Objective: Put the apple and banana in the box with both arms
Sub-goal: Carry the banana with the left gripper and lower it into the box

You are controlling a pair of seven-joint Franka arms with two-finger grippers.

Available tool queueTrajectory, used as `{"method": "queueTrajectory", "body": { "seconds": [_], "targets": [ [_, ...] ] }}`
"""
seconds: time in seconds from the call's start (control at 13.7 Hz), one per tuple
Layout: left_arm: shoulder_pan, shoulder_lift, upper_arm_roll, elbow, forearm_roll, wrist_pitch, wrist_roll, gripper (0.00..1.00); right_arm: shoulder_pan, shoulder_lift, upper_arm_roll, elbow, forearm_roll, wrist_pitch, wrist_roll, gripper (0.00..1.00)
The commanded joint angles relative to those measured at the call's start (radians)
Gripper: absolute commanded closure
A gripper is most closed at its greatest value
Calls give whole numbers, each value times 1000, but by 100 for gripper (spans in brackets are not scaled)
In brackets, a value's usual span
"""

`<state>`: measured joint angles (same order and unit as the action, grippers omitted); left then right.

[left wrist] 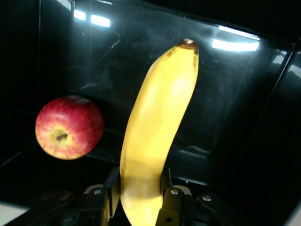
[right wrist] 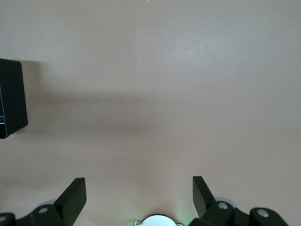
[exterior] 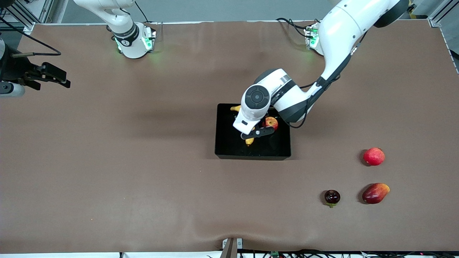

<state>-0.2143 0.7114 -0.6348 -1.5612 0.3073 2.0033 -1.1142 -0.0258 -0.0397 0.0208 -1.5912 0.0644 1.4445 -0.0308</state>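
We see left gripper (exterior: 255, 133) low over box (exterior: 224, 143), in middle of table. Its fingers (left wrist: 170, 200) squeeze banana (left wrist: 157, 141) near one end; rest of banana sticks out past fingertips, inside box. Apple (left wrist: 69, 127) sits in box too, just beside banana, not touching gripper. We see right gripper (right wrist: 138, 200) wide open, holding nothing, over bare table at right arm's end; that arm waits. Red fruit (exterior: 373, 156), mango (exterior: 375, 193) and dark fruit (exterior: 332, 196) lie near left arm's end, well apart from box.

The yellow banana (left wrist: 155, 141) is held by the left gripper beside the red-and-yellow apple (left wrist: 69, 127) inside the black box (exterior: 224, 143).
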Motion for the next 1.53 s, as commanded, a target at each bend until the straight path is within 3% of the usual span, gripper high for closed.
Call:
{"method": "queueTrajectory", "body": {
  "seconds": [0.0,0.51,0.66,0.87,0.95,1.02,1.46],
  "targets": [
    [-39,25,26,56,15,12,-30,100,1,-5,1,0,3,2,-6,0],
    [-77,120,29,67,22,84,-61,100,-2,0,1,0,3,5,-6,0],
    [-95,125,62,66,22,103,-46,100,-2,0,1,0,3,4,-6,0],
    [-152,129,139,66,22,146,-36,72,-3,0,1,0,3,4,-6,0],
    [-158,129,150,66,22,150,-32,49,-3,0,1,0,3,4,-6,0],
    [-158,128,150,66,26,150,-23,0,-2,0,1,0,3,4,-6,0],
    [-125,44,165,73,71,106,-18,0,0,4,1,0,3,13,-6,0]
  ]
}}
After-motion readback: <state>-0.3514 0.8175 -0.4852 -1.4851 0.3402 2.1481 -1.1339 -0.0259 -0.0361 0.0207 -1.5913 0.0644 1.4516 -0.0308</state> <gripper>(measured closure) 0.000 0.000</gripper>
